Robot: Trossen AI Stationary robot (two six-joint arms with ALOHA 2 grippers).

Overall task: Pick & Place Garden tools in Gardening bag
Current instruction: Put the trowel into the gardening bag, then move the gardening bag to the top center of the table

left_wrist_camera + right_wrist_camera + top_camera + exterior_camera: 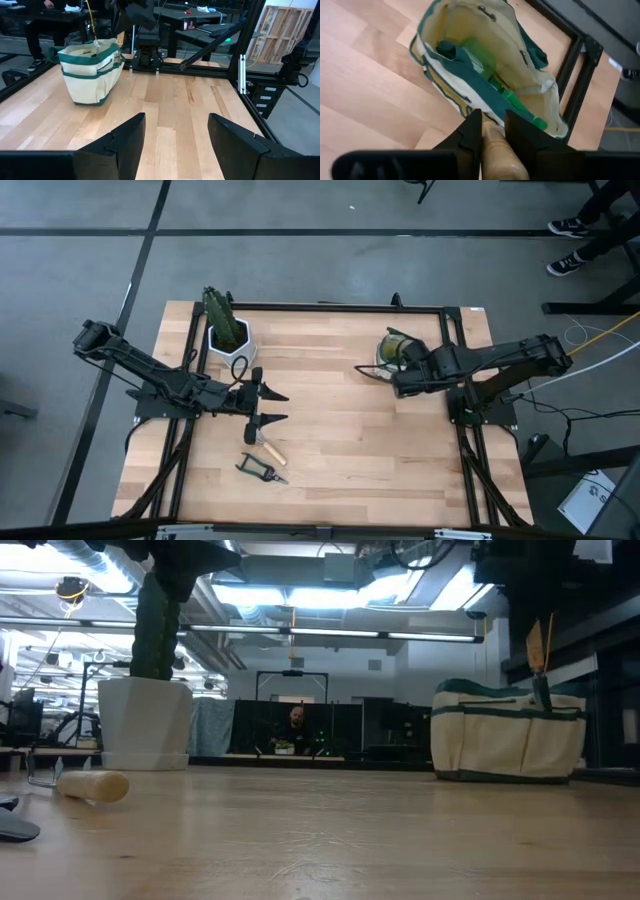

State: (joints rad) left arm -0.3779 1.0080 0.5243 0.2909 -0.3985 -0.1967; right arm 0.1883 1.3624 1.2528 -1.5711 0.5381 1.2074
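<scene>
Right claw (492, 131), closed on a wooden tool handle (496, 150), hangs over the gardening bag (396, 350) at the surface's far right. Left claw (272, 407) waits half open above a wooden-handled tool (268, 448); pruning shears (260, 470) lie nearby.

the gardening bag (91, 70), tan fabric with green trim, stands upright and open near the table's far right corner. inside it lies a green plastic spray bottle (507, 95) against the pale lining. a wooden handle (496, 150) is pinched just above the bag's mouth (its metal end is hidden). on the near left lie another wooden-handled tool (270, 448) and, just beside it, the green-handled pruning shears (260, 470), flat on the wood.
</scene>
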